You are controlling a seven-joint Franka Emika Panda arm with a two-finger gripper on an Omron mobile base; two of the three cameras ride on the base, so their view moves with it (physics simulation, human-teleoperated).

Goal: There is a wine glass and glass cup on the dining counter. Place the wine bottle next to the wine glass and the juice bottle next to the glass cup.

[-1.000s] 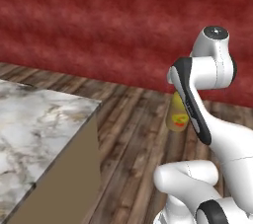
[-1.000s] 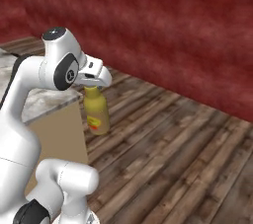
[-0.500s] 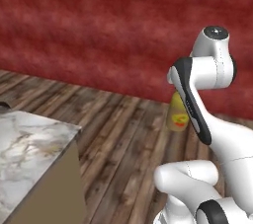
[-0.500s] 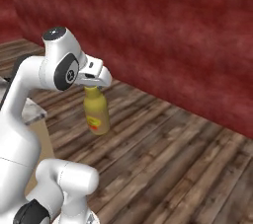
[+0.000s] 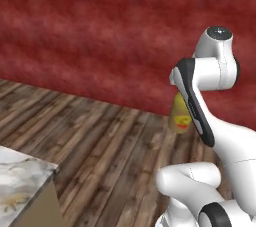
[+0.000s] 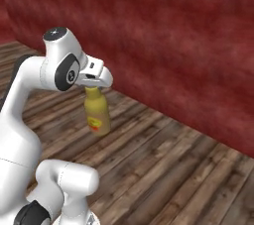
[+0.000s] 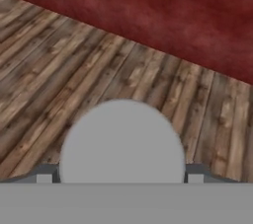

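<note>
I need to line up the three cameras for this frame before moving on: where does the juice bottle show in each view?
Left base view: the juice bottle hangs right of centre, partly behind the arm, against the red wall.
Right base view: left of centre, hanging from the gripper over the plank floor.
Hand view: the grey round cap at bottom centre, between the fingertips.
Shared landmark: where the red wall meets the floor.

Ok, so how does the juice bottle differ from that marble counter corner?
The juice bottle is amber-yellow with a red-and-yellow label; the marble counter is white-grey with brown veins over a tan side. The juice bottle hangs upright above the wooden floor, gripped at its neck by the hand; the marble counter stands on that floor. They are well apart and share nothing plain.
</note>
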